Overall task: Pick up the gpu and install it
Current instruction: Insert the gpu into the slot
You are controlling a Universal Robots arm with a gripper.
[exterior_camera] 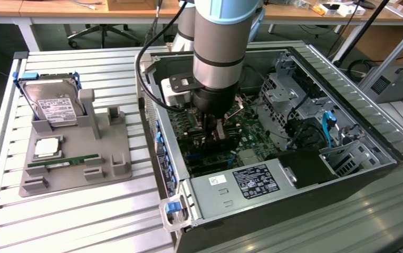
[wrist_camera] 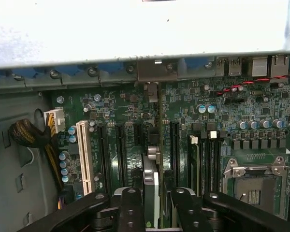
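Item: the hand (wrist_camera: 152, 203), on the arm (exterior_camera: 219, 47), reached down into the open computer case (exterior_camera: 370, 132) at the centre of the exterior view. We recorded it clenched on the gpu (wrist_camera: 151, 181): in the wrist view its two dark fingers (wrist_camera: 130, 208) flanked the thin card, which stood edge-on between them.

Item: the gpu sat directly in the hand's grip, upright over the motherboard (wrist_camera: 183, 116), lined up among the long black expansion slots (wrist_camera: 120, 154) beside the white slot (wrist_camera: 85, 157). Its far end pointed toward the rear wall of the case (wrist_camera: 135, 72). We could not tell whether its edge was seated in a slot.

Item: a grey fixture tray (exterior_camera: 82, 153) lay on the slatted worktop (exterior_camera: 68, 221) at the left of the exterior view, well apart from the hand. It carried a hard drive (exterior_camera: 54, 108), a processor chip (exterior_camera: 48, 147) and a green RAM stick (exterior_camera: 64, 162).
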